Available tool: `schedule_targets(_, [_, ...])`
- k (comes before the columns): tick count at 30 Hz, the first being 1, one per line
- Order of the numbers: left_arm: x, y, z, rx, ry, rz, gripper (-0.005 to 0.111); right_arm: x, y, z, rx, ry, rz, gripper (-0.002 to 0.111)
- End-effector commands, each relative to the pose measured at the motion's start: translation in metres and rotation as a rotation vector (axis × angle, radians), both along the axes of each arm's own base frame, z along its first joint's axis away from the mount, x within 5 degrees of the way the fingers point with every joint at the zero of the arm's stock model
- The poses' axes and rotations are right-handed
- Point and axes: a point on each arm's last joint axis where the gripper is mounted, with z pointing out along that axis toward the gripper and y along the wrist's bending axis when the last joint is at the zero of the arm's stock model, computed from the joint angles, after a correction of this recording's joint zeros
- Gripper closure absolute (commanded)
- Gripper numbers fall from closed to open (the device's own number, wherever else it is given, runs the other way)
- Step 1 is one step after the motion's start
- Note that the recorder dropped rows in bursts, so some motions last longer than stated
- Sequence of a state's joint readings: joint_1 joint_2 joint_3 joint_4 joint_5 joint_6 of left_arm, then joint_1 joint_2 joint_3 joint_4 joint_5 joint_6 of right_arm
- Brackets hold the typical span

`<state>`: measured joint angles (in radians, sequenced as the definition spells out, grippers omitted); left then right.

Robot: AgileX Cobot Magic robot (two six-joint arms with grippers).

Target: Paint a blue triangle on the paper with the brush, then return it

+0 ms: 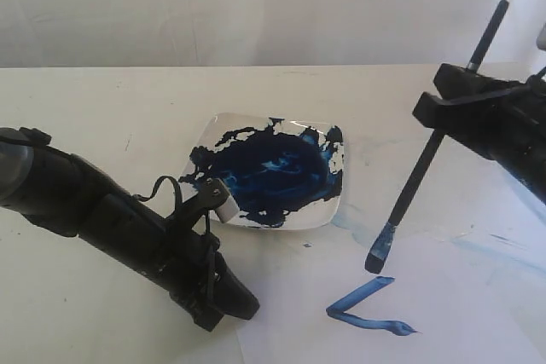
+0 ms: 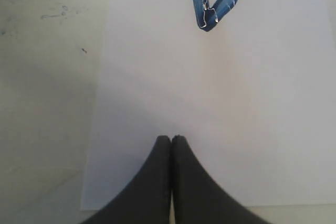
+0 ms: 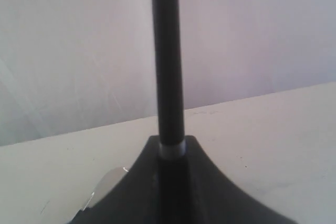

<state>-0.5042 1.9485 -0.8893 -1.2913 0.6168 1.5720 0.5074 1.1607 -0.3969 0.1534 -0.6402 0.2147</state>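
Observation:
My right gripper [image 1: 455, 98] is shut on the black handle of the brush [image 1: 418, 176], which slants down to the left. Its blue-stained bristles [image 1: 378, 256] sit by the upper end of the blue strokes; I cannot tell whether they touch the paper [image 1: 461, 313]. The blue triangle [image 1: 363, 307] shows as two thick glossy strokes meeting in a corner, an open V. In the right wrist view the brush handle [image 3: 168, 61] rises from between the right gripper [image 3: 171, 148]. My left gripper [image 2: 171, 139] is shut and empty over the paper [image 2: 210, 103], apart from the blue strokes [image 2: 215, 3].
A white square plate [image 1: 212, 135] holding a large dark-blue paint blotch stands at the table's middle, between the two arms. Its rim [image 3: 102, 187] shows in the right wrist view. Pale blue smears [image 1: 478, 245] mark the table to the right. The left arm [image 1: 128, 228] lies low at the front left.

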Motion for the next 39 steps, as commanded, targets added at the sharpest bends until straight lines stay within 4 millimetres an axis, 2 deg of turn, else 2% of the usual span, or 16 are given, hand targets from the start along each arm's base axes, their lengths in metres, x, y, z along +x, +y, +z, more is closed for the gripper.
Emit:
schedule_targets(1, [-0.003, -0.001, 0.0, 0.003, 0.004, -0.02, 0.107, 0.003, -0.005, -0.003, 0.03, 0.049, -0.068, 0.108])
schedule_targets(3, [-0.003, -0.001, 0.0, 0.003, 0.004, -0.02, 0.107, 0.004, -0.006, -0.005, -0.002, 0.089, -0.093, 0.108])
schedule_targets(11, [-0.003, -0.001, 0.0, 0.003, 0.004, -0.02, 0.107, -0.001, -0.005, 0.0, -0.015, 0.058, -0.186, 0.108])
schedule_targets(23, [-0.003, -0.001, 0.0, 0.003, 0.004, -0.02, 0.107, 0.004, 0.0, -0.002, -0.068, 0.043, -0.193, 0.108])
schedule_targets(39, [-0.003, -0.001, 0.0, 0.003, 0.004, -0.02, 0.107, 0.01, 0.003, -0.01, -0.021, 0.066, -0.215, 0.108])
